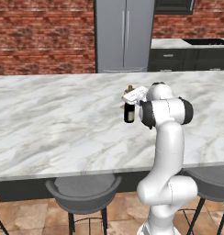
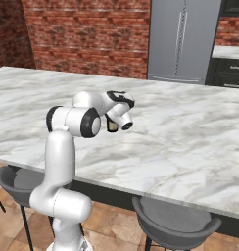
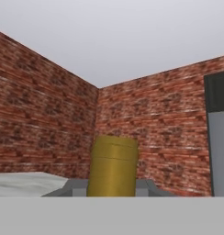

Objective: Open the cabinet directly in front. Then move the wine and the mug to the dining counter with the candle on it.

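Gripping the wine bottle by its gold-capped neck, the gripper is holding it upright over the marble dining counter, with the gripper's two dark fingers sitting on either side of the gold cap in the hand view. Whether the bottle's base is resting on the counter top or hanging just above it cannot be told. In the left base view the dark bottle is showing just left of the arm's wrist, its pale label facing the camera; in the right base view only a small part of the bottle is peeking out below the hand. Round grey stools are standing along the near edge of the counter. Beyond the counter, a grey steel refrigerator is standing against the red brick wall.
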